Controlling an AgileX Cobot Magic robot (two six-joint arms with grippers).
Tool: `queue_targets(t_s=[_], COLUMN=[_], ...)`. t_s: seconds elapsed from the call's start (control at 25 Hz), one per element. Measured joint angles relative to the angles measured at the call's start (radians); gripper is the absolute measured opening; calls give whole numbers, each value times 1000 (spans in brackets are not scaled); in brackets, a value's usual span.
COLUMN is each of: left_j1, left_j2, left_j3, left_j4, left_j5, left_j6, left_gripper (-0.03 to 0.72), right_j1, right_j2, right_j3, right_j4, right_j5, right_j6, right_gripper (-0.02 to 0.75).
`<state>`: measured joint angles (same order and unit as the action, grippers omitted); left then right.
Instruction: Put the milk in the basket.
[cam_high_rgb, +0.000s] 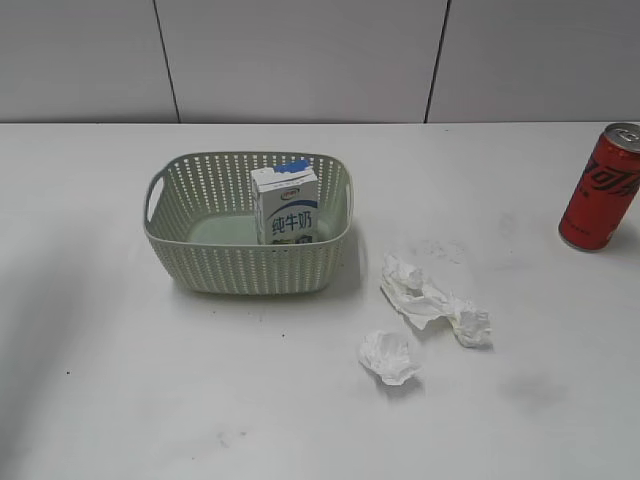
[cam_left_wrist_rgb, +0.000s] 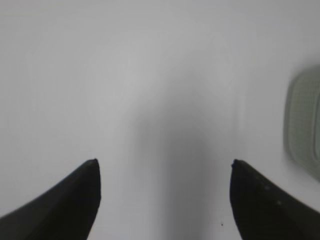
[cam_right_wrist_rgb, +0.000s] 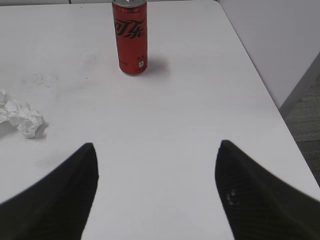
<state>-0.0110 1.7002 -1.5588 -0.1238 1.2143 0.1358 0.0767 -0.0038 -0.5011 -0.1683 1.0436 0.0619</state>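
The white table (cam_high_rgb: 120, 380) holds everything. The basket (cam_high_rgb: 215, 262) sits on it, and all places here are told from the basket. The milk (cam_high_rgb: 285, 205) stands upright inside it, near the back wall, so the job looks done. A red can (cam_high_rgb: 598, 188) stands far to the basket's right. Two crumpled paper wads (cam_high_rgb: 430, 300) lie just right of it, in front. The left end effector (cam_left_wrist_rgb: 165, 200) and the right end effector (cam_right_wrist_rgb: 156, 190) are both spread wide, holding nothing, likely because the milk is let go.

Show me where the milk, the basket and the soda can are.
milk (cam_high_rgb: 286, 208), exterior view, on its front face.
basket (cam_high_rgb: 250, 265), exterior view, on its near wall.
soda can (cam_right_wrist_rgb: 130, 42), right wrist view, on its red side.
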Motion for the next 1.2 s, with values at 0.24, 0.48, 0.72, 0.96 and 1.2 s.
queue_targets(t_s=[0.24,0.48,0.72,0.96,1.2], left_j1=[-15,-15,-15,-15,-15], left_j2=[-235,-523,-826,-1146,-1396], left_j3=[301,602,855,1025,1063], left_j4=[-8,-6,-5,-5,-12], left_j5=[1,-7,-34,-52,-90], left_j6=[6,6,6,6,6], left_gripper=[587,587,584,580,580], right_j1=[0,0,0,0,0], right_j2=[0,0,0,0,0], right_j3=[0,0,0,0,0], right_j4=[0,0,0,0,0], right_j5=[0,0,0,0,0], right_j6=[0,0,0,0,0], right_gripper=[583,583,583,583,583])
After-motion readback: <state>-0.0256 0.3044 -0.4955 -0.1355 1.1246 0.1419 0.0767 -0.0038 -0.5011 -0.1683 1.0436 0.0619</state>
